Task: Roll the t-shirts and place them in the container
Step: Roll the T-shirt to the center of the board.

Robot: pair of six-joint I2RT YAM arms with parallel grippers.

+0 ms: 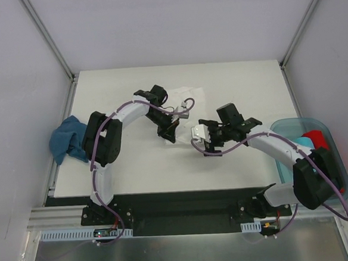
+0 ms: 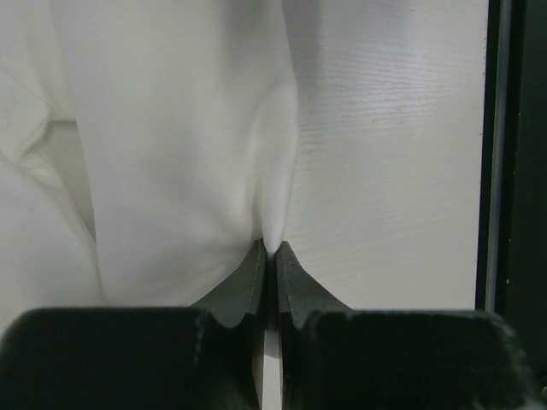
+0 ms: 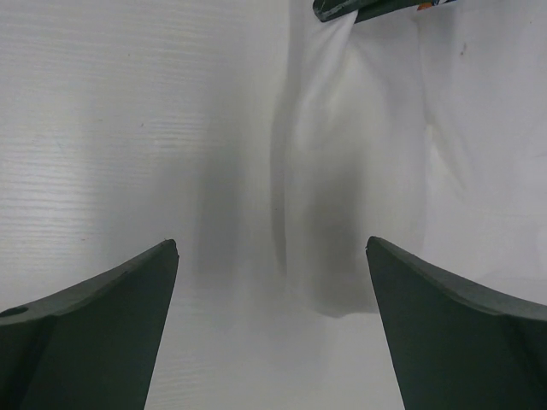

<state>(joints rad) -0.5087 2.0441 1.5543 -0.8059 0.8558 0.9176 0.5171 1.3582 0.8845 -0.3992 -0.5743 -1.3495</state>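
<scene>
A white t-shirt (image 1: 193,99) lies spread on the white table, hard to tell from it in the top view. My left gripper (image 1: 172,132) is shut on a raised fold of this white cloth (image 2: 171,154), and the pinch shows between its tips (image 2: 275,248). Just to its right, my right gripper (image 1: 201,137) stands open over the table, with nothing between its fingers (image 3: 128,299). The shirt's edge (image 3: 359,171) hangs ahead of the right gripper (image 3: 272,248). A teal t-shirt (image 1: 67,141) is bunched at the table's left edge.
A clear blue bin (image 1: 284,126) stands at the right edge holding red cloth (image 1: 318,139) and blue cloth. The tip of the left gripper (image 3: 359,8) shows at the top of the right wrist view. White walls enclose the table.
</scene>
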